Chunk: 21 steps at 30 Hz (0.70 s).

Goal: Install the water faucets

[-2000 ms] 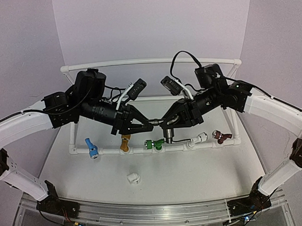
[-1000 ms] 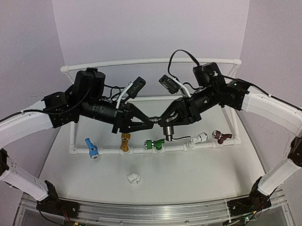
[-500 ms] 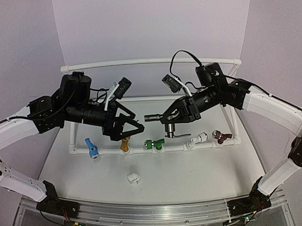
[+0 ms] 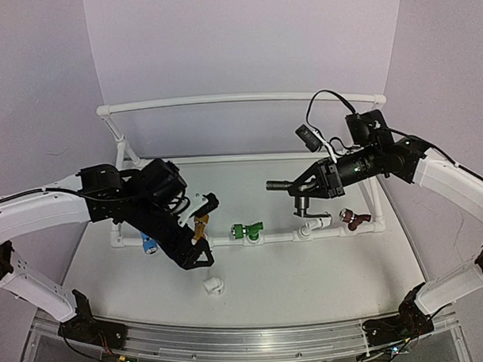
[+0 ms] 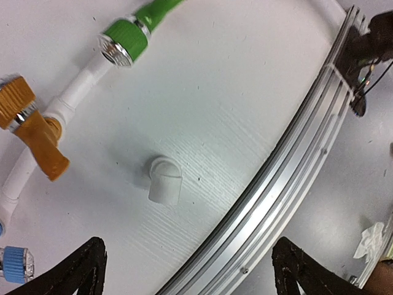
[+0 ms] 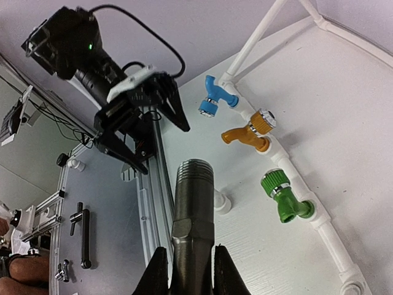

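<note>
Up over the right end of the pipe rail (image 4: 279,238), our right gripper (image 6: 188,270) is clamped on the dark grey faucet (image 4: 281,184), holding it in the air just above the white faucet (image 4: 318,223). Our left gripper (image 5: 187,252) hangs wide open and empty over the loose white fitting (image 5: 164,181) on the table (image 4: 308,274). We count six faucets: five look seated on the rail, one each of blue (image 6: 212,101), gold (image 6: 249,131), green (image 4: 247,229), white and maroon (image 4: 354,218), so we figure the grey one and that single fitting are what's left.

blue faucet (image 4: 148,247) half hidden behind left arm (image 4: 44,205); grey faucet (image 6: 192,203) cut off below
</note>
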### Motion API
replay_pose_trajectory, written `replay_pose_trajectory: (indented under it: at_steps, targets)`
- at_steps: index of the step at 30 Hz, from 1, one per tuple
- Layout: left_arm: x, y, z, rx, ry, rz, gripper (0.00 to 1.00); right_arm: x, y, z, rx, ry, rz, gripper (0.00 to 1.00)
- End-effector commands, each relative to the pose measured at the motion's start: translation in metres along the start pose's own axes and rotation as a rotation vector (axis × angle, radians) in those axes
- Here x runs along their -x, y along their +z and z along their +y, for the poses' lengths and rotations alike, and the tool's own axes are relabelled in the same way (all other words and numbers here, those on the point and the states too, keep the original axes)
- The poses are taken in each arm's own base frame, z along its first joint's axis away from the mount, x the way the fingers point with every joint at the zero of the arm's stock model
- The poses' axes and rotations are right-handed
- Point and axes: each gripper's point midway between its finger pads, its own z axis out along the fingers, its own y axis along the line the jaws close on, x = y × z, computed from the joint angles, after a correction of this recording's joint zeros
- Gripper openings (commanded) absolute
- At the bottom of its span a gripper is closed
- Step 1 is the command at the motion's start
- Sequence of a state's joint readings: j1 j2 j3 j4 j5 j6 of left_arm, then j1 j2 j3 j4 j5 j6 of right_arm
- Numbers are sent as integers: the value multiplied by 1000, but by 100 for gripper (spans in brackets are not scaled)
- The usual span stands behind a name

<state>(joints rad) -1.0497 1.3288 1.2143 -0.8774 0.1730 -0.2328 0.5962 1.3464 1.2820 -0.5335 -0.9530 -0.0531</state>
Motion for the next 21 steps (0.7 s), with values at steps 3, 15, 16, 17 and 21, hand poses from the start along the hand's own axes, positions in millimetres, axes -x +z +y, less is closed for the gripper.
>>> replay_pose_trajectory:
  at_steps: [3, 15, 16, 17, 21]
  targets:
    - [-45, 42, 9, 163, 101, 229, 93, 5, -23, 4, -44, -47, -51, 0]
    - [-41, 100, 15, 240, 230, 365, 83, -2, -41, 18, -61, -52, -72, 0]
    - [-41, 104, 15, 239, 239, 370, 82, -2, -43, 20, -63, -54, -73, 0]
    - [-40, 108, 14, 231, 246, 372, 81, -3, -44, 20, -65, -55, -72, 0]
    - [-37, 119, 6, 179, 265, 375, 78, -5, -49, 24, -76, -64, -68, 0]
